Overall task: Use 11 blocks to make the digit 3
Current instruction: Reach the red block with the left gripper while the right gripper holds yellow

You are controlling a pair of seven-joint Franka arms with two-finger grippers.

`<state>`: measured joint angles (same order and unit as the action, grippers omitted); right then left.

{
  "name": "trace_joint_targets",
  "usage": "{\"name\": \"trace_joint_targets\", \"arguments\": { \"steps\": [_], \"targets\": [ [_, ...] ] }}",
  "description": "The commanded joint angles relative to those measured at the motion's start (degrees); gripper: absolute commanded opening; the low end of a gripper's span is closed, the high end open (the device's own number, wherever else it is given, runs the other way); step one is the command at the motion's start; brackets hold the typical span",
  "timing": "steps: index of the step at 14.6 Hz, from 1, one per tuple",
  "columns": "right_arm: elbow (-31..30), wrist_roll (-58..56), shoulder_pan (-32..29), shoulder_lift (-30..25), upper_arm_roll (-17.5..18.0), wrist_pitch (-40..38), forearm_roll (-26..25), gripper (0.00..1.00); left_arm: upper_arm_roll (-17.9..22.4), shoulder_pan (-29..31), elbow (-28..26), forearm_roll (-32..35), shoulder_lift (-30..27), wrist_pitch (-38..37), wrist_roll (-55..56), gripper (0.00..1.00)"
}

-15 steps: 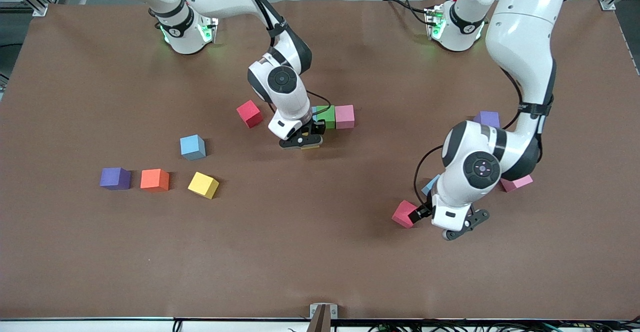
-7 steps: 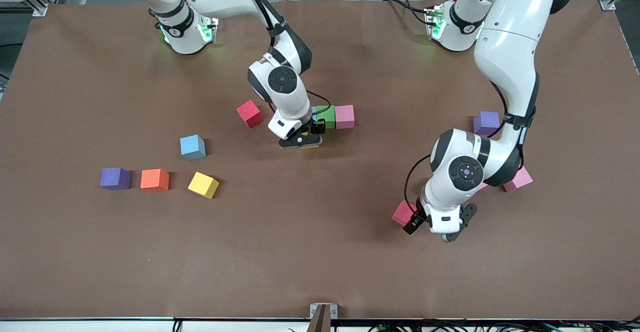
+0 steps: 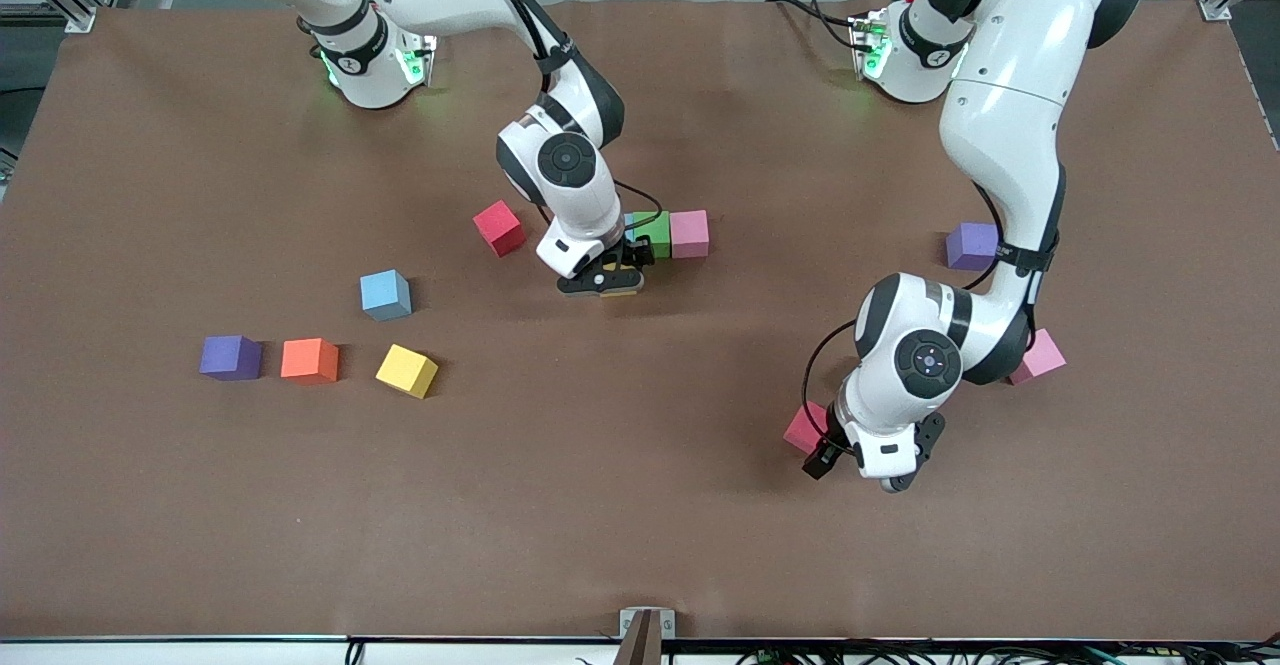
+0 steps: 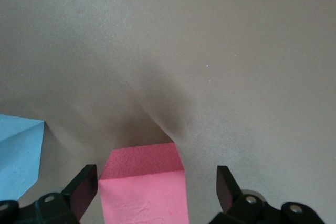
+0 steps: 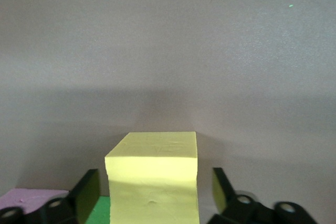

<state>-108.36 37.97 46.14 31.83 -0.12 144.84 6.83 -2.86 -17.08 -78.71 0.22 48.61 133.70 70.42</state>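
While both arms work at once over the brown table [image 3: 640, 505], the risks sit at the two grippers. The right gripper [image 3: 604, 281], low at the table's middle, stands with its fingers spread clear of a yellow block [image 5: 153, 179] that rests between them with a gap on each side; it holds nothing. That block sits just beside the green block [image 3: 655, 232] and the pink block [image 3: 689, 233], the start of the digit 3, nearer to the front camera than they are; a light blue block in that row is mostly hidden by the wrist. If this gripper lifts off at a tilt, a finger could drag the yellow block out of line or nudge the green one.

The left gripper [image 3: 860, 465], toward the left arm's end of the table, hangs wide open astride another pink block [image 4: 143, 184] and grips nothing yet. This block lies off-centre between the fingers, so closing now would probably push it sideways or twist it. A light blue block [image 4: 20, 153] lies near one finger and could be bumped.

Loose blocks wait toward the right arm's end of the table: red [image 3: 498, 227], light blue [image 3: 385, 294], orange [image 3: 309, 360], yellow [image 3: 406, 370].
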Motion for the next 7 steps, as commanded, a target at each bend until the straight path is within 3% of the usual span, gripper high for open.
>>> {"name": "trace_joint_targets", "arguments": {
  "steps": [1, 7],
  "targets": [
    [0.0, 1.2, 0.7, -1.5, -0.4, -0.3, 1.3, 1.0, 0.3, -0.4, 1.5, -1.1, 1.0, 0.1, 1.3, 1.0],
    [6.6, 3.9, -0.1, -3.3, -0.9, -7.1, 1.2, 1.0, 0.3, -0.5, 1.5, -1.0, 1.6, 0.2, 0.5, 0.95]
  ]
}}
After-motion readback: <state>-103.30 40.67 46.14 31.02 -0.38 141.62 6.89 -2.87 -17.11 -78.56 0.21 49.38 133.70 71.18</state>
